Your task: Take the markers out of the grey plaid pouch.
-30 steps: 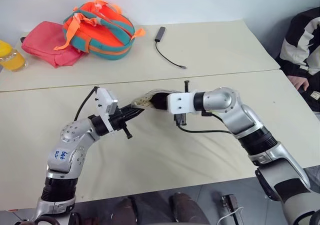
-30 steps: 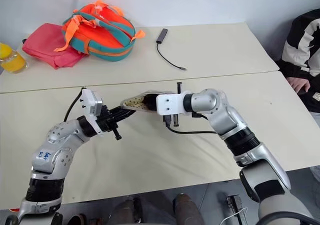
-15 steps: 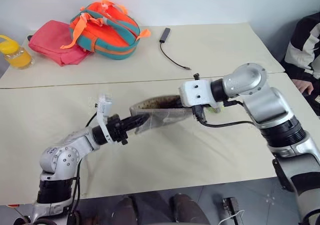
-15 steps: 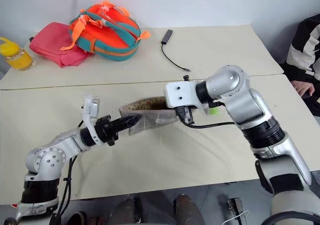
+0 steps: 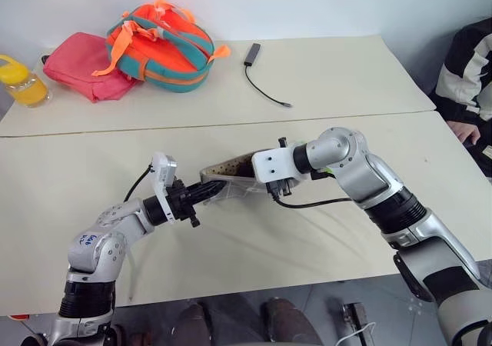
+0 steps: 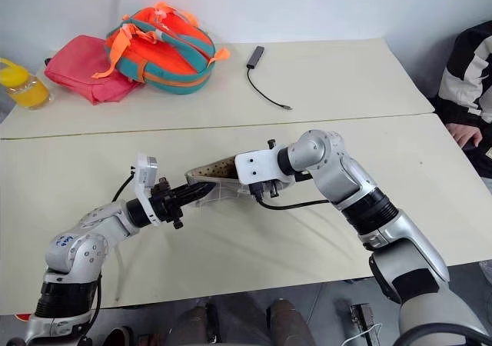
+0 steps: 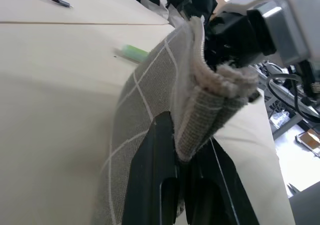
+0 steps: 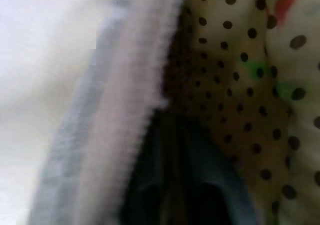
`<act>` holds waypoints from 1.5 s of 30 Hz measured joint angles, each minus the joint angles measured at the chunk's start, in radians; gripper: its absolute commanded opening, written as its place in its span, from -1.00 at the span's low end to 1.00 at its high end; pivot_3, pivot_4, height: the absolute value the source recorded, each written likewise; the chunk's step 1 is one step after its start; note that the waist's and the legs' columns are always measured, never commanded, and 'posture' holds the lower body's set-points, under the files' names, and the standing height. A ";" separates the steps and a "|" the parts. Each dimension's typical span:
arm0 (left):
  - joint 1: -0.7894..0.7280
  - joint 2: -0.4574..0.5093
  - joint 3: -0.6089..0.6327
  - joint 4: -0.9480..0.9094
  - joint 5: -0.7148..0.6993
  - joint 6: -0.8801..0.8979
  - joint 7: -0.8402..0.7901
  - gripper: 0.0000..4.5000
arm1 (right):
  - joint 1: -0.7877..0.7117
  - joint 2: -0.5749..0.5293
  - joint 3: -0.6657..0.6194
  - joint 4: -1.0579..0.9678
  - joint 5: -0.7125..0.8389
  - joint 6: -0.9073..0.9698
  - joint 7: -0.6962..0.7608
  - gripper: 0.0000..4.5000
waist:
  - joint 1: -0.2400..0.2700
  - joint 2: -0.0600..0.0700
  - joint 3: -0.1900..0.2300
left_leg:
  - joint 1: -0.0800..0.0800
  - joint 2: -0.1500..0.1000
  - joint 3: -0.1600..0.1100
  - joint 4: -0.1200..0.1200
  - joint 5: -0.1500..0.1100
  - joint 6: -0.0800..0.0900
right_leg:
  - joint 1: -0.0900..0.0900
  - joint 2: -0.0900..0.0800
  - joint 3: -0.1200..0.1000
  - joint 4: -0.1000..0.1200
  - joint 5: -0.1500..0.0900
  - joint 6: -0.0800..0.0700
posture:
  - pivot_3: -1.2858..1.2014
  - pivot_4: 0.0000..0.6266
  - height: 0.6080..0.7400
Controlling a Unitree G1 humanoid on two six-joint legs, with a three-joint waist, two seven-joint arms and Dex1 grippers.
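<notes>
The grey plaid pouch (image 5: 228, 183) hangs just above the near table, its dotted pale lining open toward my right arm. My left gripper (image 5: 204, 191) is shut on the pouch's folded end, and the left wrist view shows the pouch (image 7: 150, 87) clamped there. My right gripper (image 5: 247, 177) reaches down into the pouch's mouth from the other side. In the right wrist view it sits against the dotted lining (image 8: 235, 100), where a red streak (image 8: 285, 2) and green smudges show. A light green marker (image 7: 131, 52) lies on the table beyond the pouch, beside my right arm.
On the far table are a pink bag (image 5: 81, 65), an orange-and-teal backpack (image 5: 161, 46), a black cable with a grey plug (image 5: 261, 77) and a yellow bottle (image 5: 19, 81). A person's sleeve (image 5: 473, 73) is at the right edge.
My right arm, lifted half a second ago, has come back down with its gripper in the pouch's mouth. The left hand has sunk slightly, still gripping. The green marker now lies on the table.
</notes>
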 measured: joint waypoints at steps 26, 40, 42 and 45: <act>0.032 -0.020 -0.018 -0.001 0.030 -0.010 0.012 -1.00 | 0.020 0.144 0.020 0.257 -0.124 -0.174 -0.160 -0.76 | -0.028 -0.001 -0.001 | 0.014 0.000 -0.001 -0.001 0.000 0.000 | 0.017 0.001 -0.001 -0.002 0.000 0.000 | 0.03 -0.52 1.00; 0.025 -0.005 0.000 0.003 0.097 -0.112 0.010 -1.00 | 0.070 0.041 -0.107 -0.046 0.041 0.028 0.027 -0.76 | -0.012 -0.001 0.000 | 0.008 0.000 -0.003 -0.004 -0.001 -0.001 | 0.013 0.000 -0.002 -0.006 0.000 0.000 | 0.03 -0.52 1.00; 0.021 -0.005 0.004 0.008 0.103 -0.122 0.012 -1.00 | 0.070 0.035 -0.137 -0.092 0.086 0.080 0.048 -0.76 | -0.011 -0.001 0.000 | 0.006 0.000 -0.003 -0.003 -0.001 -0.001 | 0.012 0.000 -0.003 -0.006 0.000 0.000 | 0.03 -0.52 1.00; 0.000 -0.007 0.006 0.031 0.103 -0.128 0.021 -1.00 | 0.071 0.034 -0.178 -0.159 0.156 0.146 0.065 -0.76 | -0.008 -0.001 0.000 | 0.006 0.000 -0.004 -0.003 -0.001 -0.001 | 0.012 0.000 -0.003 -0.006 0.000 0.000 | 0.03 -0.52 1.00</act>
